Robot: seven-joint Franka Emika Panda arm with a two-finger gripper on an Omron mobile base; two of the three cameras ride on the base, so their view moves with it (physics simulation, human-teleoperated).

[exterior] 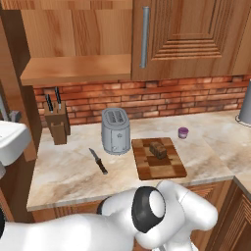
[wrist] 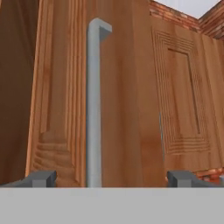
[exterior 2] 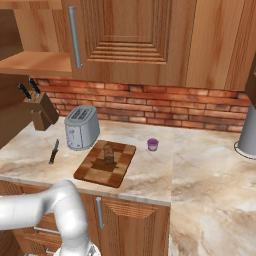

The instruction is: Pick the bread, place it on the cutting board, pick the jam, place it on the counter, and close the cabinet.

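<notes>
The bread lies on the patchwork cutting board. Right of the board, the purple jam stands on the beige counter. Above, the cabinet's right door is closed, while the left bay stands open with a bare shelf showing. In the hand view my gripper is open with nothing between its fingertips. It sits close in front of a grooved wooden door with a grey bar handle; which door this is I cannot tell.
A silver toaster stands left of the board. A loose knife lies on the counter, and a knife block stands by the brick wall. A grey vessel is at the far right.
</notes>
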